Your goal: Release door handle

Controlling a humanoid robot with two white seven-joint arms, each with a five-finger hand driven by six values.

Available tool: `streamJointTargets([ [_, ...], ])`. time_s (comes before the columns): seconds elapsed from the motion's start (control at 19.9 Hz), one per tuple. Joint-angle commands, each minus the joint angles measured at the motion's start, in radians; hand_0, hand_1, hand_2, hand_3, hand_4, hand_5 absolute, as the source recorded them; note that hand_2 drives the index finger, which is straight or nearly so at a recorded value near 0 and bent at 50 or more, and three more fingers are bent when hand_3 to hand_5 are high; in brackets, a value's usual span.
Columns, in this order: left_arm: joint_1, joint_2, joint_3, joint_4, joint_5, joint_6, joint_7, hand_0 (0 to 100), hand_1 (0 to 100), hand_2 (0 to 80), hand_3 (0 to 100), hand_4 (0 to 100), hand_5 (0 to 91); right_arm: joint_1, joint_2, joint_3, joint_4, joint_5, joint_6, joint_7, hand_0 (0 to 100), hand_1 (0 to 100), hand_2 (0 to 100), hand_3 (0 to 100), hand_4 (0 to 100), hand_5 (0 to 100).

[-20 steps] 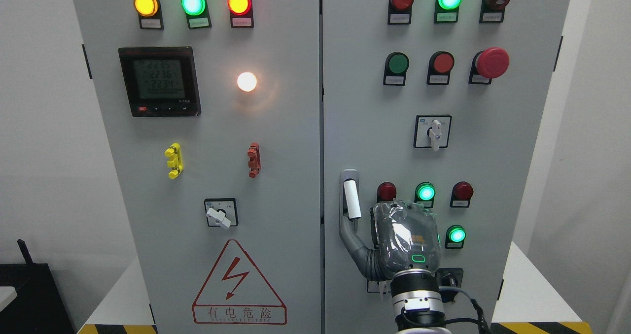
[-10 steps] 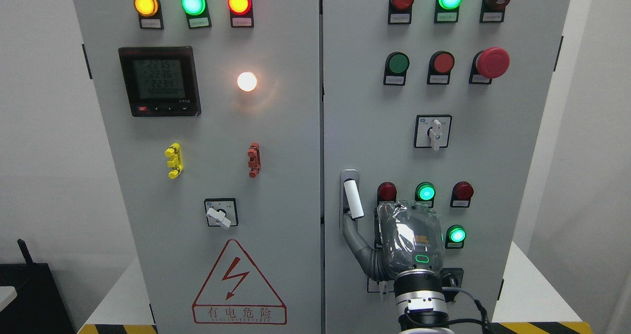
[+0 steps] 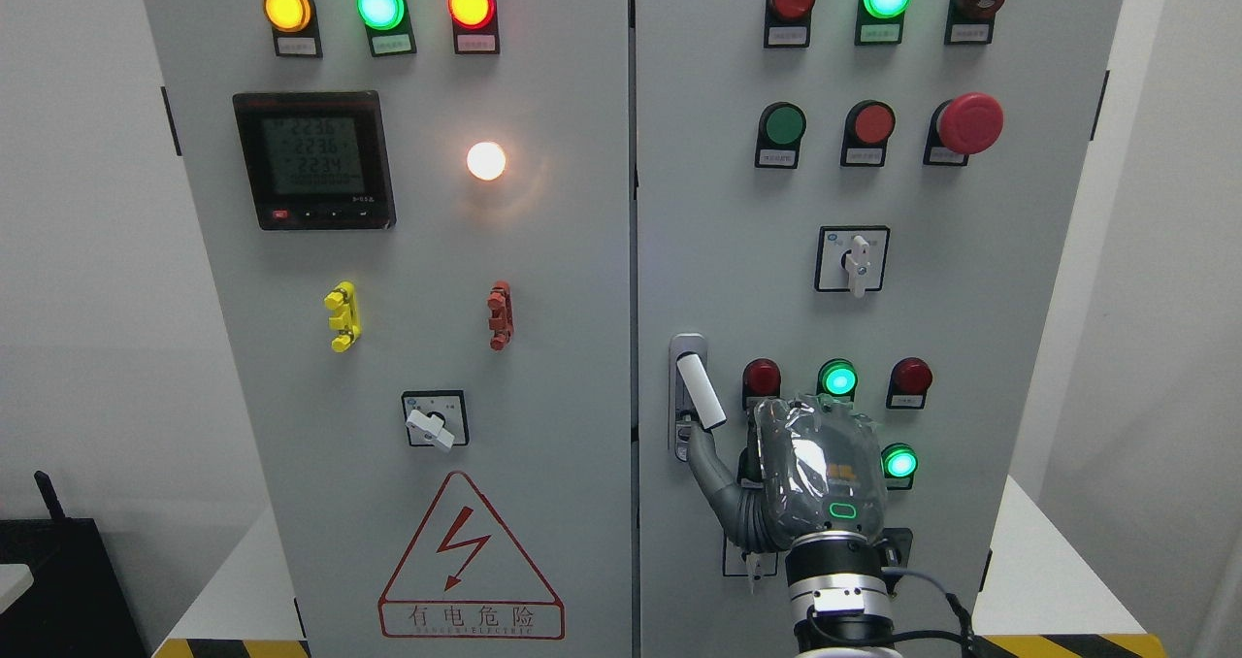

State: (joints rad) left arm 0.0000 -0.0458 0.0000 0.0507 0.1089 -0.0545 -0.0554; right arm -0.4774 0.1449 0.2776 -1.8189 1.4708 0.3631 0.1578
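Observation:
The white door handle (image 3: 699, 392) sits in its metal plate on the left edge of the right cabinet door (image 3: 718, 250). It hangs tilted, with its lower end swung to the right. My right hand (image 3: 820, 474), wrapped in clear plastic, comes up from the bottom edge, its back facing me, below and right of the handle. Its grey thumb (image 3: 713, 474) stretches up-left, the tip at the plate just under the handle's lower end. Nothing is closed around the handle. The other fingers are hidden behind the back of the hand. No left arm shows.
Lit and unlit indicator lamps (image 3: 837, 378) surround the hand. Above are a rotary switch (image 3: 853, 260) and a red mushroom button (image 3: 968, 122). The left door (image 3: 408, 279) carries a meter (image 3: 314, 160), a second switch (image 3: 434, 420) and a warning triangle (image 3: 471, 561).
My right hand has slid right. The thumb is still under the handle's lower end. The handle's lower end has swung to the right.

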Motion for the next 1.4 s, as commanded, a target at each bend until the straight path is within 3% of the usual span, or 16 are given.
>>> streamJointTargets([
  [0.0,-0.026,0.000,0.017,0.000,0.000,0.001,0.000,12,39,0.0,0,0,0.0,0.003,-0.005,-0.018,-0.017,-0.001,-0.001,0.002,49,15,100,100,98,98],
  [0.9,-0.026,0.000,0.017,0.000,0.000,0.001,0.000,12,39,0.0,0,0,0.0,-0.007,-0.005,-0.028,-0.019,-0.003,-0.001,0.003,49,15,100,100,99,97],
  [1.35,-0.026,0.000,0.017,0.000,0.000,0.001,0.000,12,39,0.0,0,0,0.0,-0.015,-0.007,-0.037,-0.017,-0.003,-0.003,0.002,50,15,100,100,94,98],
])
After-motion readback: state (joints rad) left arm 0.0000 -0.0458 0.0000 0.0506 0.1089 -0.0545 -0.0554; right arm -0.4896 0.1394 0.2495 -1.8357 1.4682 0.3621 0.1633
